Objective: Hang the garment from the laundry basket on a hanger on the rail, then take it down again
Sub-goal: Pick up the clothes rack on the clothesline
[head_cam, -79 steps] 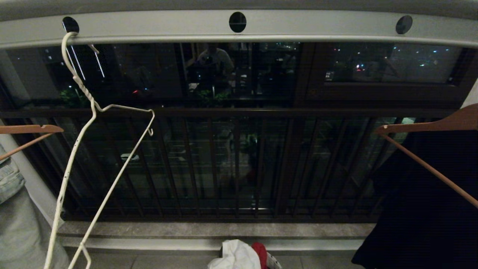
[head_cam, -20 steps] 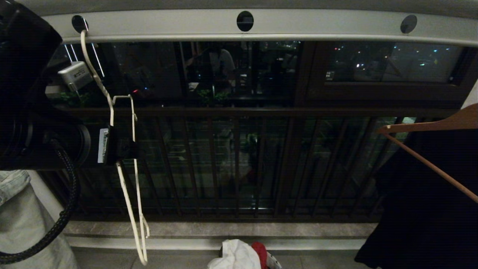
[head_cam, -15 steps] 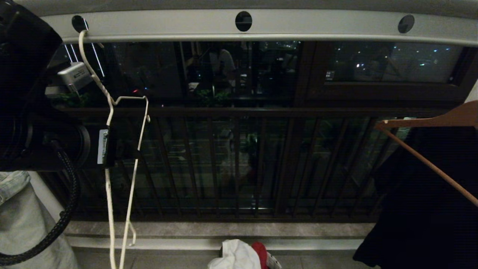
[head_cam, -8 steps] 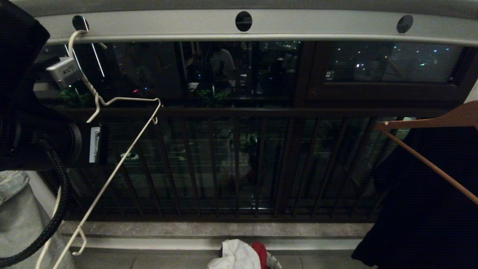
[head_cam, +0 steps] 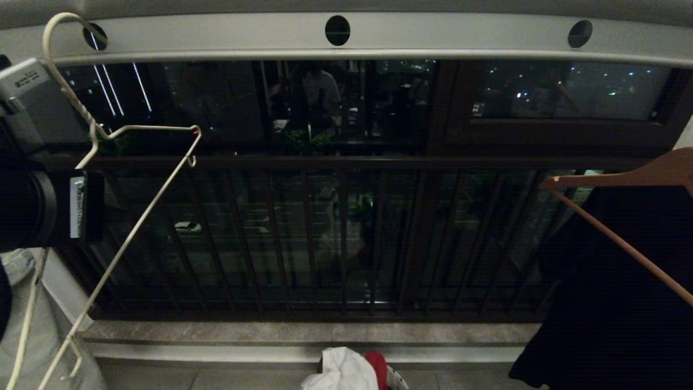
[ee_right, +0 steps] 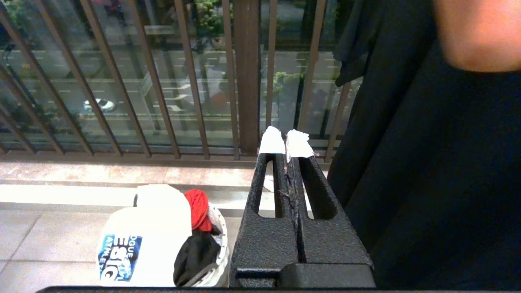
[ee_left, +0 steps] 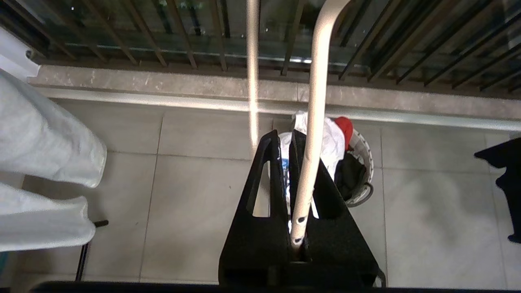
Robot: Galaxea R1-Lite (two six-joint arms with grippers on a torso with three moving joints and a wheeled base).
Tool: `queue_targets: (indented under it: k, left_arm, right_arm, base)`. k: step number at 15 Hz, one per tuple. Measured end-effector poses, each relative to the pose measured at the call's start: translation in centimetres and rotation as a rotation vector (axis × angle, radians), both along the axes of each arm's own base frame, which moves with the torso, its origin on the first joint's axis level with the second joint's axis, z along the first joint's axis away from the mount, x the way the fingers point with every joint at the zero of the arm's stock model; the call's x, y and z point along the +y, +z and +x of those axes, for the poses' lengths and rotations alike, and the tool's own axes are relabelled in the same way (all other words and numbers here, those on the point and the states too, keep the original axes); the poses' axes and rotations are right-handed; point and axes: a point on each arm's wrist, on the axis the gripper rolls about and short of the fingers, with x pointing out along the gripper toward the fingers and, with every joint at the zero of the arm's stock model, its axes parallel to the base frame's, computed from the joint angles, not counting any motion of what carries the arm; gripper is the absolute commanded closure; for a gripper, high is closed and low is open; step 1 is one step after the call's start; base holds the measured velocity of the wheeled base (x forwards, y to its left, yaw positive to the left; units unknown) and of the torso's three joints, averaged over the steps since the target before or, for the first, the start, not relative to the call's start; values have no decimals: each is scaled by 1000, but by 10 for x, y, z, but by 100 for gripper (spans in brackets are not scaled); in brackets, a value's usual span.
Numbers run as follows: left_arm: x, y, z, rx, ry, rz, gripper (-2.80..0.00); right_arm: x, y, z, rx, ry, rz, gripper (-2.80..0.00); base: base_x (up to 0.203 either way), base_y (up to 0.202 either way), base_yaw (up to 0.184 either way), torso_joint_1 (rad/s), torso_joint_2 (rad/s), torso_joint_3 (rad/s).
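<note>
The white wire hanger [head_cam: 135, 216] hangs tilted at the left, its hook [head_cam: 54, 24] raised beside the leftmost hole of the pale grey rail [head_cam: 460, 38]. Whether the hook still catches that hole I cannot tell. My left gripper [head_cam: 95, 206] is shut on the hanger's wire [ee_left: 303, 195], which runs up between its fingers. The white garment [head_cam: 338, 374] with the blue graphic [ee_right: 120, 256] lies bunched in the laundry basket [ee_left: 364, 150] on the floor below. My right gripper [ee_right: 285, 140] is shut and empty, well above the basket [ee_right: 217, 244].
A large black garment [head_cam: 617, 303] on a brown wooden hanger [head_cam: 622, 179] fills the right side. A pale grey-green garment [head_cam: 21, 336] hangs at the far left. The dark balustrade [head_cam: 346, 238] and a stone sill [head_cam: 303, 333] stand behind. Red and black cloth [ee_right: 197, 207] also lies in the basket.
My left gripper closed on the hanger's wire. The hanger swung from edge-on to face-on and went left and up, its hook rising at the rail's hole. The view shifted slightly.
</note>
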Motion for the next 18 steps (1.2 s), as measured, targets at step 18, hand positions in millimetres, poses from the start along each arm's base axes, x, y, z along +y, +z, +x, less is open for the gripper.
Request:
queue_targets:
  k: [18]
  left_arm:
    - [19, 30, -33, -161, 1, -11, 0]
  right_arm:
    - [0, 0, 0, 0, -1, 0, 0]
  base:
    - [0, 0, 0, 0, 0, 0]
